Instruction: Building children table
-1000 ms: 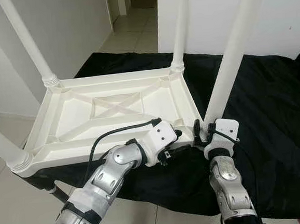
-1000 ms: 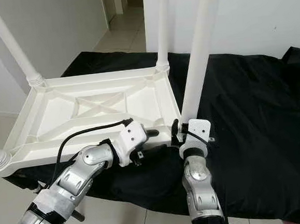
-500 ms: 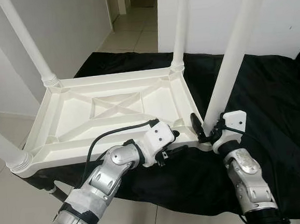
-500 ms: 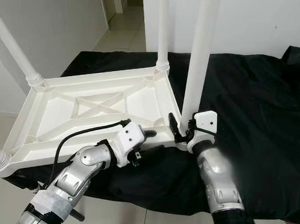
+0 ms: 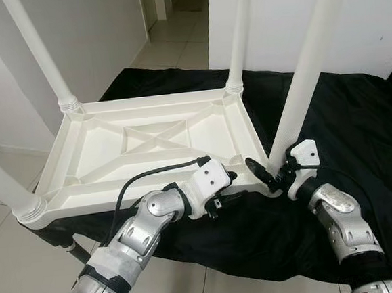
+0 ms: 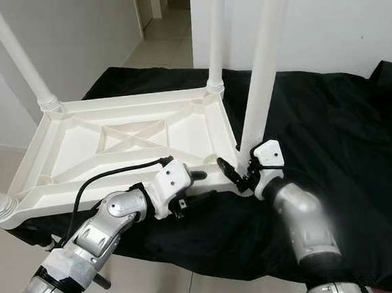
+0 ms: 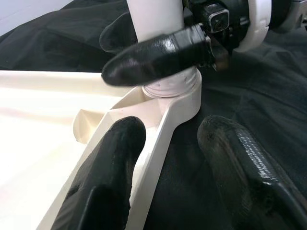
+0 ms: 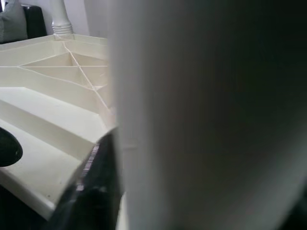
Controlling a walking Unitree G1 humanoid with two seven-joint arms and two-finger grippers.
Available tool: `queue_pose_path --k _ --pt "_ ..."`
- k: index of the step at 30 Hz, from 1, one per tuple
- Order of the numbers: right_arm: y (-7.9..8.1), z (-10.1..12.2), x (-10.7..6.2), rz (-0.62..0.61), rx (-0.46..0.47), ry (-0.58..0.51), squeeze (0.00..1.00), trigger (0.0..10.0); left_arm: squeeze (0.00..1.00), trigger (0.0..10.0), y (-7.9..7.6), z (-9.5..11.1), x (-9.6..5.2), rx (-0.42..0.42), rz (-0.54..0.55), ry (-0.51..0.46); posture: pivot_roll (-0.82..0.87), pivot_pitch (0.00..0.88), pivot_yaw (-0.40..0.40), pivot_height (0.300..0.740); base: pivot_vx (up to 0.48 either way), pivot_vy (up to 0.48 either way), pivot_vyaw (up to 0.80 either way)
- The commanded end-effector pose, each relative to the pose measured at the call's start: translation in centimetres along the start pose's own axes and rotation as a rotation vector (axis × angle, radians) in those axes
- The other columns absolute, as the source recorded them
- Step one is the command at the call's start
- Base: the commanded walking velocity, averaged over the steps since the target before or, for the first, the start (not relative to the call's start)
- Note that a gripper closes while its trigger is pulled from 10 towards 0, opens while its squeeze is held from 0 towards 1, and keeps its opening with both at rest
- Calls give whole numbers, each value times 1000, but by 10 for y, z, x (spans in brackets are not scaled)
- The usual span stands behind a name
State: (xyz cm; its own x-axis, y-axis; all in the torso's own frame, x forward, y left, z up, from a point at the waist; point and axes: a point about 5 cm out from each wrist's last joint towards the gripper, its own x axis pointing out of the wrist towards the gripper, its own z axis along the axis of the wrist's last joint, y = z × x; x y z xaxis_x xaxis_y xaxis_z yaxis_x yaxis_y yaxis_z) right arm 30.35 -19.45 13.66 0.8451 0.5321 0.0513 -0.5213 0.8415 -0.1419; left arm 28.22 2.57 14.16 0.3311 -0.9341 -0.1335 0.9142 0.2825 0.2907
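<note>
A white plastic children's table [image 5: 152, 102] lies upside down on a black cloth [image 5: 357, 127], legs pointing up. My left gripper [image 5: 234, 186] straddles the near rim beside the right corner, one finger inside and one outside [image 7: 120, 143], open around the rim. My right gripper [image 5: 271, 173] clasps the base of the near-right leg [image 5: 306, 77] where it enters the corner socket. One of its fingers [image 7: 158, 55] lies across the leg's front; the other is hidden behind the leg. In the right wrist view the leg [image 8: 206, 115] is pressed close against a finger [image 8: 91, 187].
Three more legs stand up: far left [image 5: 39, 53], far right [image 5: 238, 34] and near left [image 5: 6, 192]. The cloth spreads wide to the right. Tiled floor [image 5: 9, 270] lies below the near edge, and a hallway [image 5: 173, 26] opens behind.
My right forearm has swung out to the right and its wrist has turned around the leg's base, so the visible finger now slants instead of standing upright. The left gripper has stayed put.
</note>
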Motion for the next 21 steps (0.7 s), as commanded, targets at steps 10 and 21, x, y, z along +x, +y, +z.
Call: queue_pose_path --k 10,21 --pt "2 -10 -6 32 69 29 0 10000 0 10000 -9 -3 -2 -6 -79 0 -39 0 7 740 0 0 0" --pt "7 -5 -10 -168 11 11 0 10000 0 10000 -13 -4 -1 -11 -88 -2 -50 0 -7 740 0 0 0"
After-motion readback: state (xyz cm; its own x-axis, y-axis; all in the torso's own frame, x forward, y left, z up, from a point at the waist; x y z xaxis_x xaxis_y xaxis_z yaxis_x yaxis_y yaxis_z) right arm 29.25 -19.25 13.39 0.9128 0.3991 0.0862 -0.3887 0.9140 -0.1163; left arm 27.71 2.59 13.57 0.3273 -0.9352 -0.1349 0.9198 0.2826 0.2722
